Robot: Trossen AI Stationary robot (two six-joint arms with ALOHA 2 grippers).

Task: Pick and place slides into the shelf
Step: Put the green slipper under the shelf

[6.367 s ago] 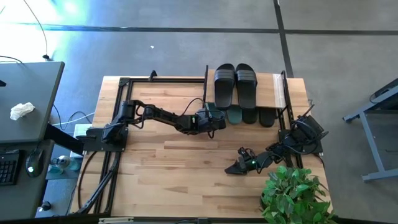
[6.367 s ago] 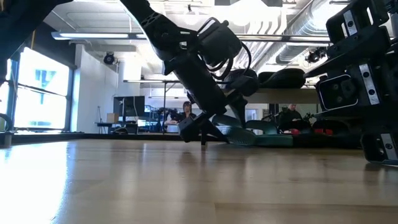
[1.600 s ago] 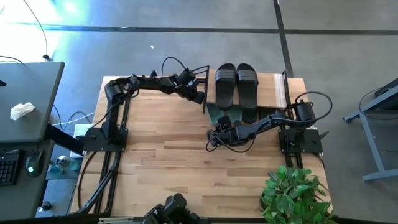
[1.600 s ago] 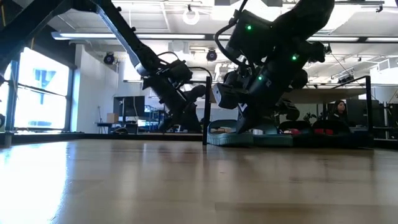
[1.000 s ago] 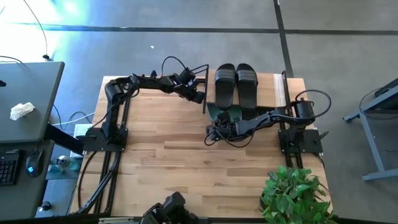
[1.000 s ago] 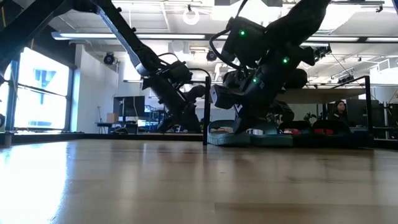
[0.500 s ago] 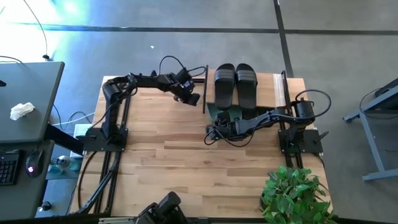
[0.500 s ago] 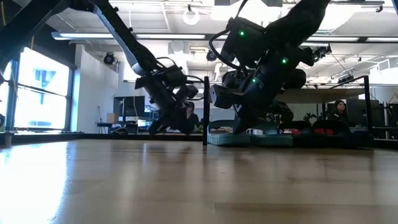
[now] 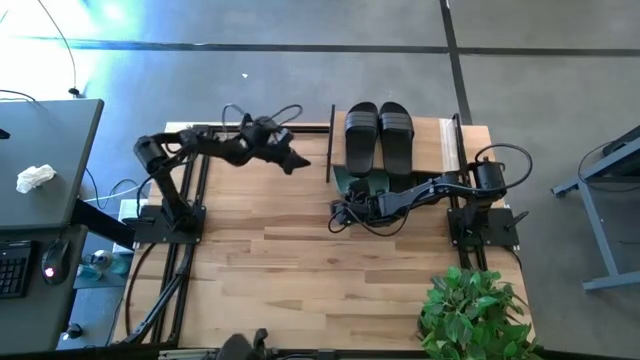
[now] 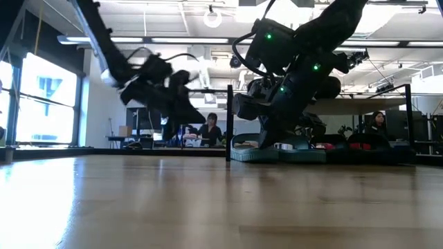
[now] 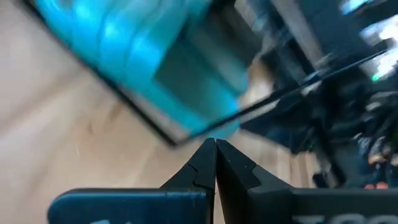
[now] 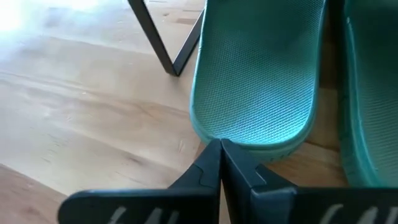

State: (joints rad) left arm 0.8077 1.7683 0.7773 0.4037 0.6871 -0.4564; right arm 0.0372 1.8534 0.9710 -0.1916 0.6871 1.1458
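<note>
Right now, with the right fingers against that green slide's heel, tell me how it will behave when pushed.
The green slide lies flat on its broad sole, so it should slide rather than roll or tip. Its textured footbed looks rubbery, so it may drag on the wooden table. The shut right gripper meets the rounded heel at one point, so the slide could pivot sideways.

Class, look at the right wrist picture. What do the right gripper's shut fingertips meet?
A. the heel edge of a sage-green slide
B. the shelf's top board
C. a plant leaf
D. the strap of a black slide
A: the shut right gripper has its tips against the rounded heel edge of the sage-green slide.
</note>
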